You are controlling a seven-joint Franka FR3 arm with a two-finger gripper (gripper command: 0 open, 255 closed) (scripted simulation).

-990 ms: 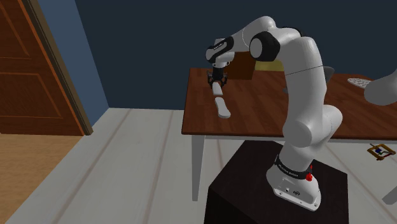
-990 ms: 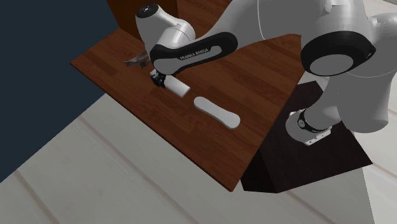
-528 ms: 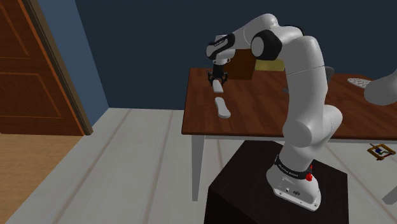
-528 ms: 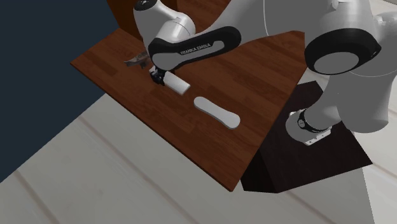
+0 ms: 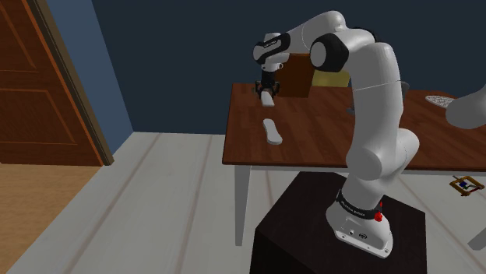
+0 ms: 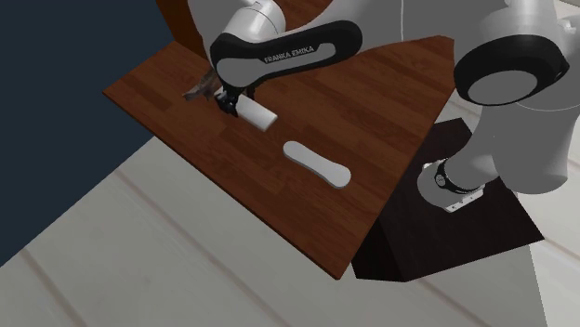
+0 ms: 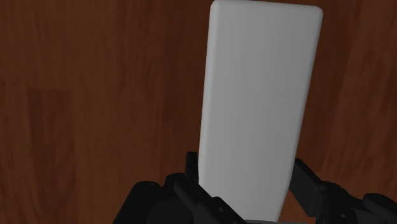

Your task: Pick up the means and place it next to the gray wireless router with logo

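Observation:
My black gripper (image 5: 267,91) is shut on one end of a flat white rectangular block (image 5: 269,99), holding it in the air above the brown wooden table (image 5: 311,140). In the second exterior view the block (image 6: 257,112) sticks out from the gripper (image 6: 229,100), near the table's far corner. The wrist view has the block (image 7: 257,108) clasped between the two fingers (image 7: 306,179), with the tabletop well behind it. A longer white rounded bar (image 5: 271,131) lies flat on the table close by, also seen as the bar (image 6: 317,165) nearer the stand.
A brown box (image 5: 294,79) and a yellowish item (image 5: 330,80) stand at the table's back. A small grey shiny object (image 6: 199,89) lies by the far corner. A wooden door (image 5: 39,86) is at the shoulder view's left; a small picture frame (image 5: 463,185) lies on the floor.
The gripper has risen from the tabletop with the white block in it, moving slightly toward the table's back. The long white bar has not moved.

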